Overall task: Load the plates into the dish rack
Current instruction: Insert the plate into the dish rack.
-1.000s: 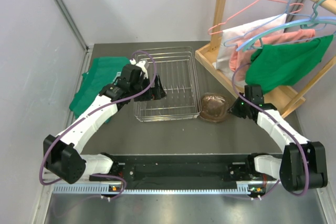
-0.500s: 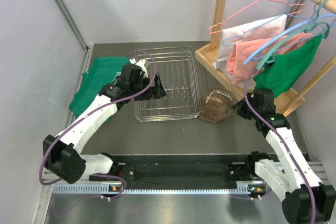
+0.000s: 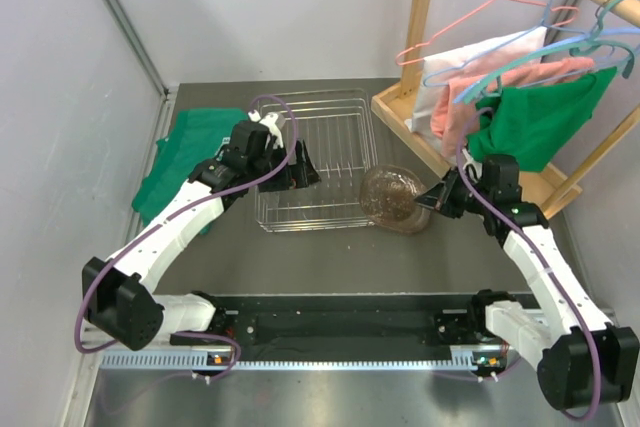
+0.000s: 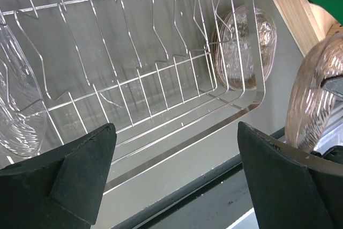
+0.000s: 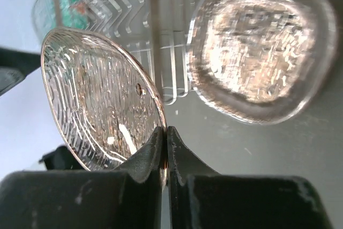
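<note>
Lifted since a moment ago, the brown glass plate point(image 5: 102, 100) sits clamped in my right pincer point(image 5: 164, 135). I should keep it upright, easing it between tines of the dish rack point(image 3: 330, 147) ahead.

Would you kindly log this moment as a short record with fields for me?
left gripper: jaws open, above the dish rack
right gripper: jaws shut on the rim of a brown-tinted plate, held aloft
unloaded: remaining plates stacked beside the rack
loaded: one clear plate in the rack
</note>
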Motion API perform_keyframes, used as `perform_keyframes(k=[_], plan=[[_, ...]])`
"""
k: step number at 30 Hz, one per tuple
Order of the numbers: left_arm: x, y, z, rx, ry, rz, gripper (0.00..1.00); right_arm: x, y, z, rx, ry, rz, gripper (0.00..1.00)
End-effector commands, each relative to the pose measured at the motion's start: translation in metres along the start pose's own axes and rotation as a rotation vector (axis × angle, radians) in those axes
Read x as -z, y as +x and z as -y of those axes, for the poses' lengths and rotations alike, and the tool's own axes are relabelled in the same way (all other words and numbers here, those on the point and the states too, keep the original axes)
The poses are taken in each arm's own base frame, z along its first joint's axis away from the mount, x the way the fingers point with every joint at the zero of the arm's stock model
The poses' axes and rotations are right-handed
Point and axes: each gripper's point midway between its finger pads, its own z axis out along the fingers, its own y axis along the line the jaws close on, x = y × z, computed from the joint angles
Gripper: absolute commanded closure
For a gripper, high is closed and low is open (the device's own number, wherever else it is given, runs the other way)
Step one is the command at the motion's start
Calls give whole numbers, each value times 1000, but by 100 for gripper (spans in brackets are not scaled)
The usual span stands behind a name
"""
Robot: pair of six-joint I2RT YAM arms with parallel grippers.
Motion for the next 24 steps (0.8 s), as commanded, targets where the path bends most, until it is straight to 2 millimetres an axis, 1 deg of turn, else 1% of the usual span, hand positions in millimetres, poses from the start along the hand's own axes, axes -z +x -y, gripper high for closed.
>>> perform_keyframes(k=[1, 7, 10, 11, 13, 14, 15, 16, 18, 19, 20, 22, 24], plan=[[8, -24, 19, -12, 65, 73, 1, 9, -10, -46, 139, -181, -36, 100], [8, -24, 24, -10, 88, 74, 1, 9, 6, -48, 183, -214, -106, 100], [8, -24, 28, -11, 114, 70, 1, 6, 10, -45, 177, -203, -118, 100], [7, -22, 32, -10, 136, 57, 1, 5, 11, -45, 180, -205, -117, 100], [7, -23, 41, 0, 182, 57, 1, 3, 13, -41, 173, -193, -126, 100], [8, -18, 47, 4, 225, 33, 1, 2, 12, -40, 170, -189, -125, 100], [7, -21, 54, 18, 261, 42, 1, 1, 13, -38, 168, -187, -126, 100], [6, -20, 58, 30, 288, 35, 1, 0, 13, -37, 165, -181, -125, 100], [4, -13, 69, 63, 357, 0, 1, -1, 13, -35, 164, -176, -122, 100], [4, -17, 76, 59, 393, 16, 1, -2, 13, -35, 162, -173, -123, 100], [0, -12, 78, 67, 405, 2, 1, -2, 12, -34, 162, -169, -119, 100], [-2, -9, 89, 68, 437, -7, 1, -3, 12, -32, 156, -161, -116, 100], [-8, -5, 96, 64, 435, -21, 1, -4, 10, -31, 154, -155, -109, 100]])
